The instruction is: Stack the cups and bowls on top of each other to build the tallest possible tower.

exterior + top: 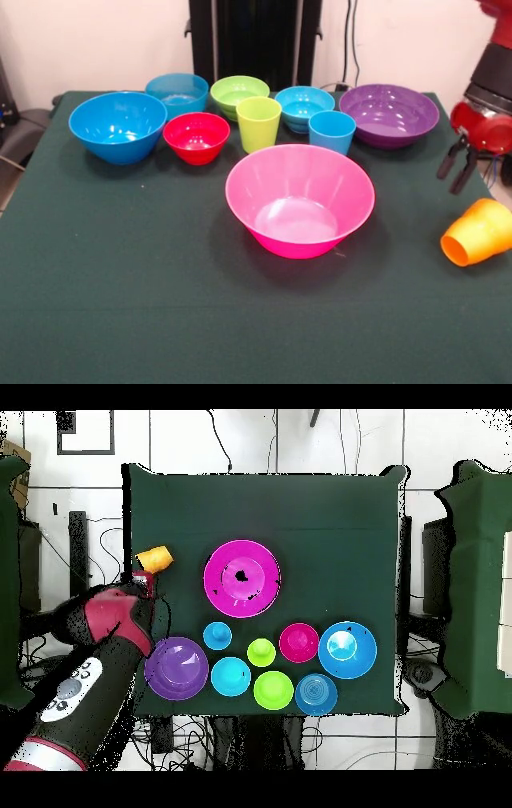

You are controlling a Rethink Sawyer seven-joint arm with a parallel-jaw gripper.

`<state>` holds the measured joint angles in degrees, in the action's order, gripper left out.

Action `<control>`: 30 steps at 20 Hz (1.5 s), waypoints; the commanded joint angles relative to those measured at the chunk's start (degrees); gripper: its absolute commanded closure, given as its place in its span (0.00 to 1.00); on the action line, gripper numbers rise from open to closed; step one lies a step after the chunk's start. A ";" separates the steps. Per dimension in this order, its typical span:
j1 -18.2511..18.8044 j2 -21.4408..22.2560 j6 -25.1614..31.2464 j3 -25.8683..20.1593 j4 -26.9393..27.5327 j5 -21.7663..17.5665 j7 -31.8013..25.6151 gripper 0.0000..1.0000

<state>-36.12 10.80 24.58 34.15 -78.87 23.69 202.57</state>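
The huge pink bowl (300, 200) (242, 578) stands upright mid-table. Behind it is a row: large blue bowl (118, 126), small red bowl (197, 138), small blue bowl (177, 94), lime green bowl (239, 94), lime green cup (258, 123), cyan bowl (304, 107), light blue cup (331, 132) and purple bowl (390, 114). Each stands alone; nothing is stacked. The orange cup (478, 232) (155, 560) lies on its side at the table's right edge. My gripper (458, 170) (141, 581) hangs open and empty just behind and above the orange cup.
The dark green cloth (120, 304) covers the table. The orange cup lies close to the table's side edge. The robot's black pedestal (254, 40) stands behind the row of bowls. Cables hang behind the table.
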 commanded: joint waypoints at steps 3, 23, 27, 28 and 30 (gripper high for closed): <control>3.32 -2.43 53.10 1.97 23.65 -18.01 -24.36 0.00; -7.08 14.15 23.47 -0.16 -19.58 -10.44 2.72 0.00; -3.70 9.20 -0.23 -7.91 -25.57 -4.54 3.56 0.00; -3.83 7.72 -3.87 -8.53 -25.97 -3.84 4.29 0.00; -5.42 4.02 -9.11 -8.66 -25.97 -0.92 8.21 0.00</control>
<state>-42.84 21.99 28.22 37.10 -95.72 19.08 193.82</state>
